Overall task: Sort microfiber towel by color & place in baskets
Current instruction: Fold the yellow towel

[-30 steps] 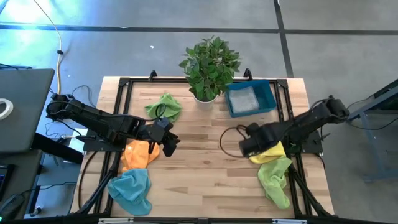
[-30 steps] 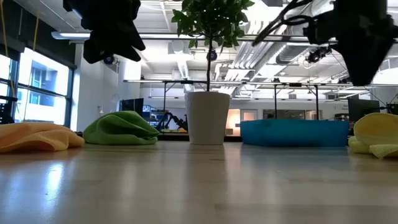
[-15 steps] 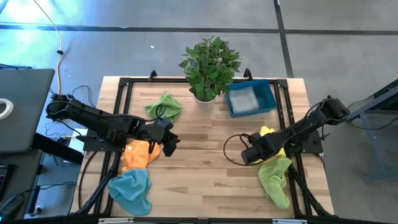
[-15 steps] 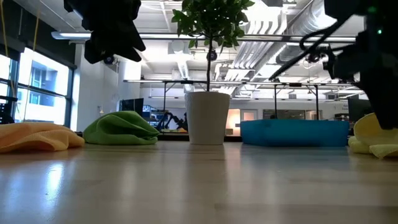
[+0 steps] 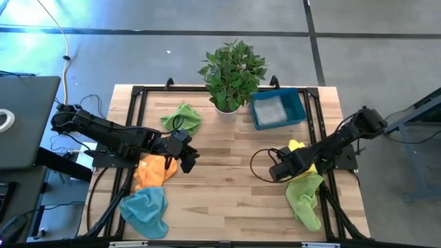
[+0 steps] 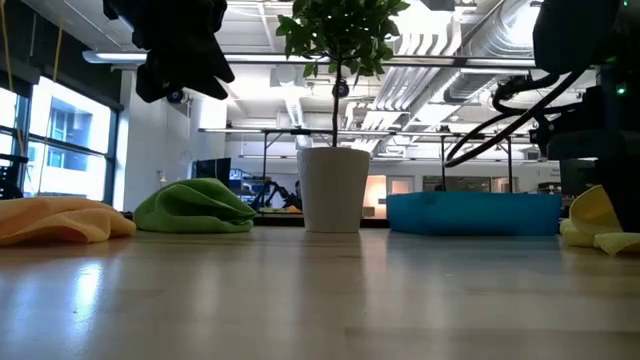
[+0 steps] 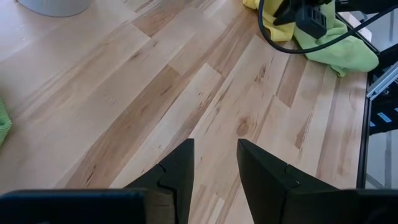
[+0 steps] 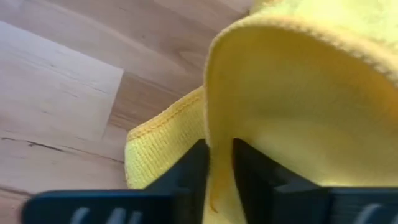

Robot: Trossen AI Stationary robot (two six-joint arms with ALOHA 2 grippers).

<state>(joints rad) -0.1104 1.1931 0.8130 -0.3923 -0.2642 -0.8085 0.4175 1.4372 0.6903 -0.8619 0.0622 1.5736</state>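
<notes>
My right gripper (image 5: 278, 172) is low at the table's right side, shut on a yellow towel (image 5: 298, 147) that also fills the right wrist view (image 8: 298, 81). A light green towel (image 5: 306, 198) lies just nearer. My left gripper (image 5: 189, 158) hovers open and empty above the table (image 7: 214, 155), beside an orange towel (image 5: 150, 172). A green towel (image 5: 182, 117) lies at the far left and a teal towel (image 5: 145, 210) at the near left. The blue bin (image 5: 298, 103) stands at the far right with a pale towel inside. My right gripper pinches a raised fold of the yellow towel (image 8: 219, 134) between its two fingers (image 8: 194, 171). The fingers point almost straight down. The rest of the towel lies slack on the table (image 8: 155, 155).
A potted plant in a white pot (image 5: 227, 105) stands at the far middle, next to the bin. A black frame (image 5: 138, 93) runs around the table's edges. Bare wood (image 5: 227, 186) lies between the two grippers.
My right gripper has gone toward the table's near edge and down onto the yellow towel, uncovering the towel's far part. My left arm has kept still.
</notes>
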